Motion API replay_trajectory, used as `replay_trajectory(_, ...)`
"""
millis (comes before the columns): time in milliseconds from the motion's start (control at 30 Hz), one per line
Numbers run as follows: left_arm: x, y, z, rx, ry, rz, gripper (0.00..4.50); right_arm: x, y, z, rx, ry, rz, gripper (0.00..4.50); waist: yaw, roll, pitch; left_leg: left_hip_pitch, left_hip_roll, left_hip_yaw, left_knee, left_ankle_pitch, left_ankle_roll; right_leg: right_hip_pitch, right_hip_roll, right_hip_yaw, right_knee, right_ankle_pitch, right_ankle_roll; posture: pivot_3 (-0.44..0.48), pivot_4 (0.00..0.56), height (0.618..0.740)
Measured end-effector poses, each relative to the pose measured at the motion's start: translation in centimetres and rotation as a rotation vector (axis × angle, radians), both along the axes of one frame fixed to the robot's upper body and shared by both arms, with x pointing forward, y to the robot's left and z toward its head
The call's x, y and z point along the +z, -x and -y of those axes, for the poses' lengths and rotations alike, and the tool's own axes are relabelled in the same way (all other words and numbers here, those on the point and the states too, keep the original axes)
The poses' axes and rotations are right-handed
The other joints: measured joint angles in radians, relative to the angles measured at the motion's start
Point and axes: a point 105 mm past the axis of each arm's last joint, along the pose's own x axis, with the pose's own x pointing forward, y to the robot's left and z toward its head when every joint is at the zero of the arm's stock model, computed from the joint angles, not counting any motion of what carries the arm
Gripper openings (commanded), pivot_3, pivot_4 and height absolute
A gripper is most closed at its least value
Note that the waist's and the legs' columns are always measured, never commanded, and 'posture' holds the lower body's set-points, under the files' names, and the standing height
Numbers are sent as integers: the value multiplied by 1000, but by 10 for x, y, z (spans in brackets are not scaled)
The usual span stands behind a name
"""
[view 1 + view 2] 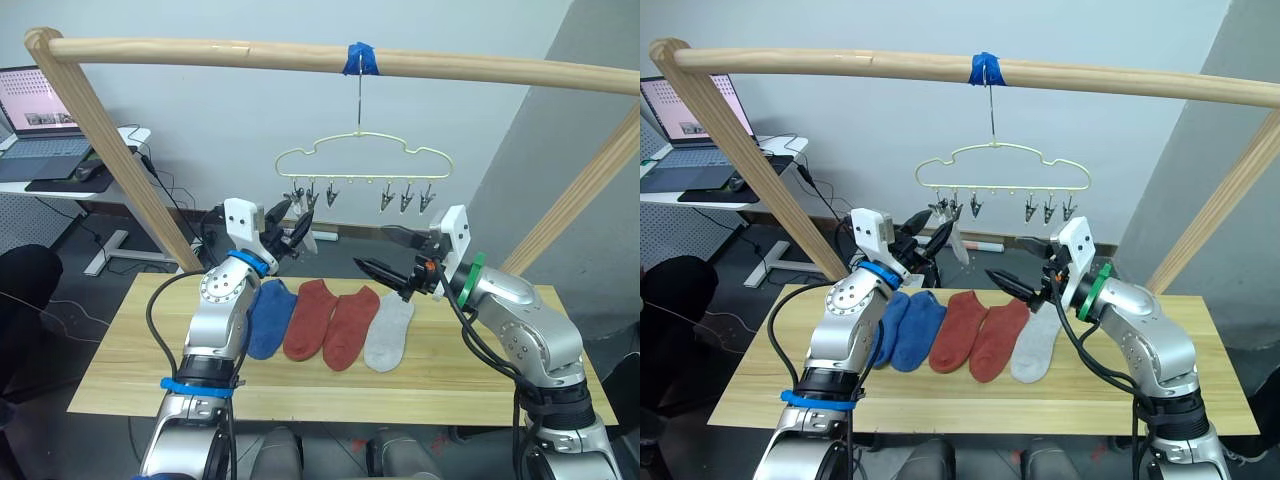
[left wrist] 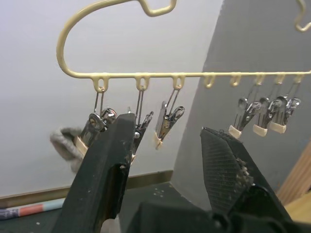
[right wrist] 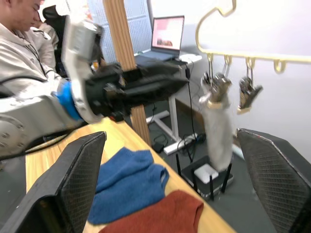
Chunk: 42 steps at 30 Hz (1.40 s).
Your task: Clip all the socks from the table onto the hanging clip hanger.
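Your left hand is raised just beside the leftmost grey metal clips of the thin pale-yellow cloud-shaped wire hanger, its black fingers spread apart and grasping nothing. One light grey sock hangs from a clip at that left end. The hanger hooks onto the pale round wooden rail at a blue tape wrap. Below, on the light wood plank counter, five socks lie side by side: two blue socks, two rust-red socks, then a second light grey sock. Your right hand hovers above that grey sock, fingers wide and released.
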Motion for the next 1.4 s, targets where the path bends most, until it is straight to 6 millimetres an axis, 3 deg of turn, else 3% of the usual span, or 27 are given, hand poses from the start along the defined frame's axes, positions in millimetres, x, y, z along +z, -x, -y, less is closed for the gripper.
replay_trajectory(467, -9, -21, 12, 27, 38, 4, 2370, 16, -2, -7, 16, -9, 82, 4500, -1, 0, 0, 0, 0, 0, 0, 0, 0, 0, 0, 0, 0, 0, 0, -7, 103, 740)
replay_trajectory(633, -15, -25, 12, 33, 40, -13, 1267, 16, -3, -6, 8, -9, 82, 4500, -3, 0, 0, 0, 0, -1, 0, 0, 0, 0, 0, -1, 0, 0, 0, -14, 106, 740)
replay_trajectory(1400, -15, -40, 13, 70, 35, -14, 1267, 24, -6, -8, -1, -13, 103, 4500, -3, 0, 0, 0, 0, -1, 0, 0, 0, 1, 0, -1, 0, 0, 0, -18, 105, 740)
